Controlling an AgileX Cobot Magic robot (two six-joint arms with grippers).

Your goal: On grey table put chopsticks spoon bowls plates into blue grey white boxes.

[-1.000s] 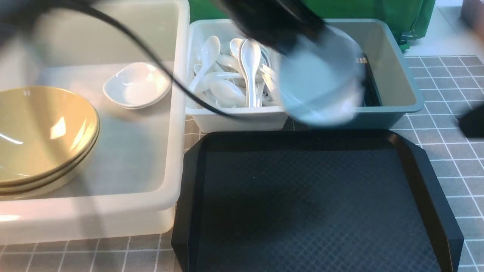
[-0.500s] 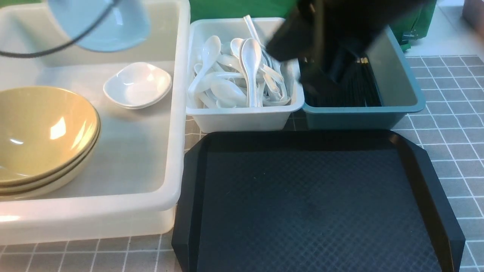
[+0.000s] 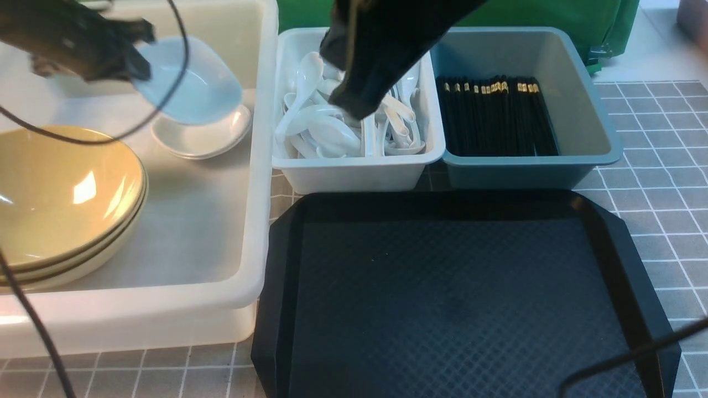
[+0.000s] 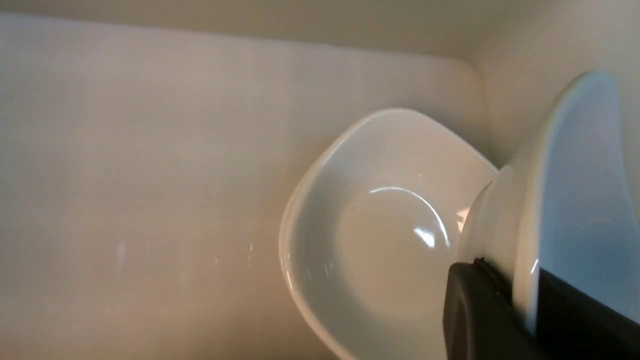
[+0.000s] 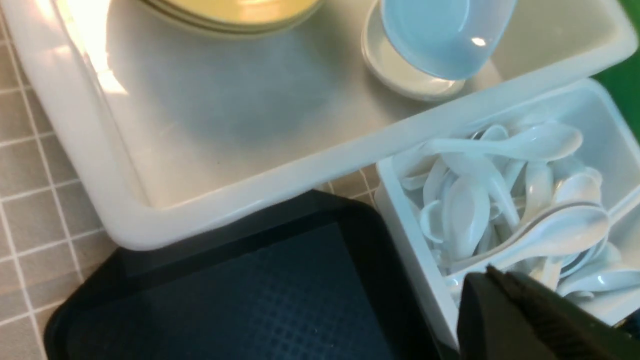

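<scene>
In the front view, my left gripper (image 3: 135, 65) hangs over the far part of the large white box (image 3: 260, 182) and pinches the rim of a pale blue bowl (image 3: 191, 85). The bowl is tilted and hangs just above a small white dish (image 3: 204, 138) that lies on the floor of this box. Whether the two touch, I cannot tell. Nearer in the same box sits a stack of yellow bowls (image 3: 61, 193). To the right stands the small white box (image 3: 354, 174), full of white spoons (image 3: 323, 130), and my right gripper (image 3: 354, 108) is high over them. Next to it is the blue-grey box (image 3: 531, 171), where black chopsticks (image 3: 495, 119) lie side by side. In front of these two boxes a black tray (image 3: 459, 298) lies on the grey worktop (image 3: 664, 215).

In the left wrist view, my dark fingers (image 4: 475, 315) are closed on the wall of the pale blue bowl, one inside and one outside. The small white dish is directly beneath, near a corner of the box.

In the right wrist view, only the dark tip of my right gripper shows, pressed together, high over the heap of spoons at one wall of the small white box. Whether a spoon is between the jaws, I cannot tell.
</scene>
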